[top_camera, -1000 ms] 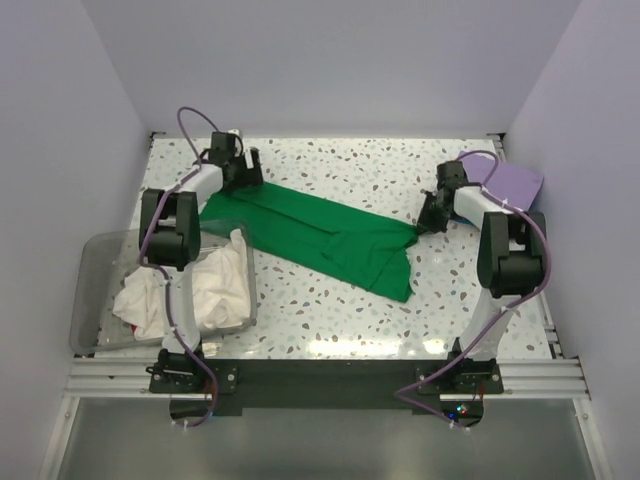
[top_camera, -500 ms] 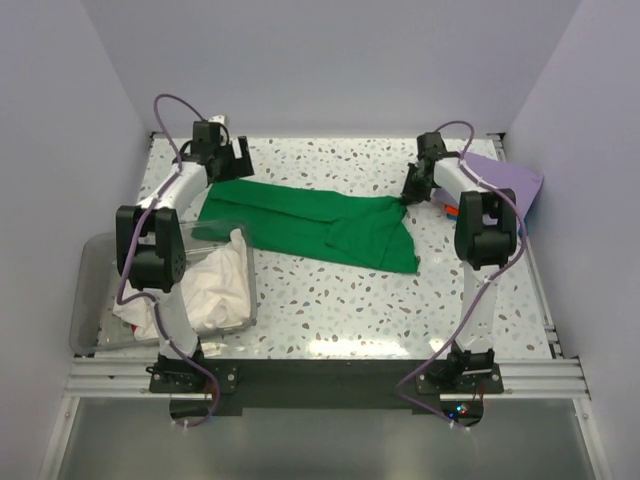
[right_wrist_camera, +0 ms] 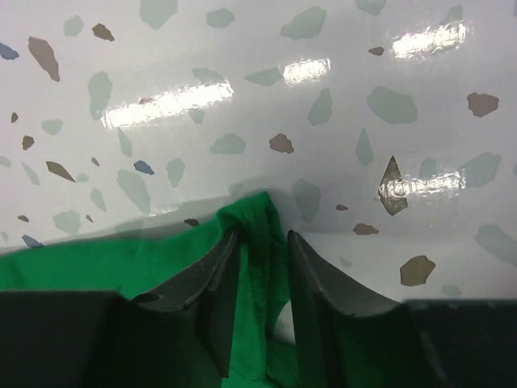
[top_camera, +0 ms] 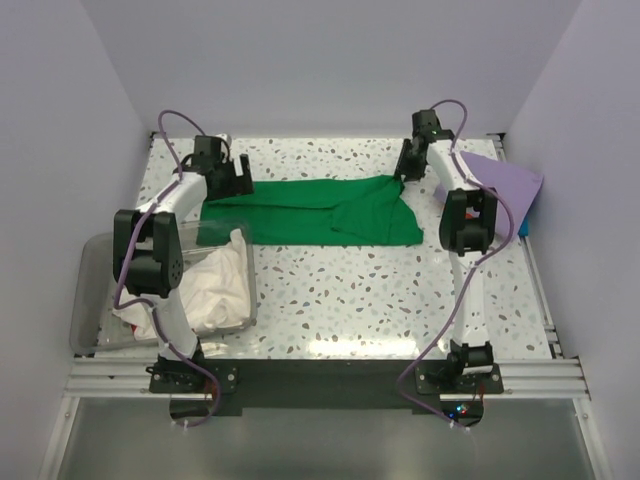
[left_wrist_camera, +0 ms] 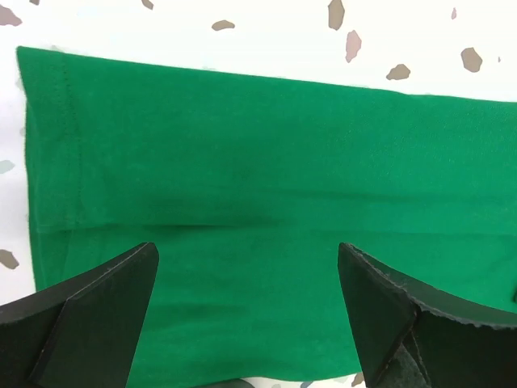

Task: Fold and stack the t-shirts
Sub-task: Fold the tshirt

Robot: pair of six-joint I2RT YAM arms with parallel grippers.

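Green cloth first: the green t-shirt (top_camera: 300, 205) lies flat across the far part of the speckled counter (top_camera: 330, 290). Its right end is folded back over itself, so what is under that flap is hidden.

The right end effector (top_camera: 405, 175) is down at the far right corner of this shirt. In the right wrist view its two fingers (right_wrist_camera: 214, 283) stand a little apart, with a bunched bit of green cloth between them. I cannot tell if they squeeze the cloth or just sit beside it.

The left end effector (top_camera: 235, 180) hangs over the left end of the shirt. Its fingers (left_wrist_camera: 97, 307) are wide apart and hold nothing. Its own camera shows only the hem and a seam. The rest of the shirt is cut off.

A purple t-shirt (top_camera: 510, 180) lies at the far right edge of the counter, and the right arm covers part of it. White t-shirts (top_camera: 215, 285) sit crumpled in a clear bin (top_camera: 90, 260) at the near left. The left arm hides some of them, so I cannot count them.
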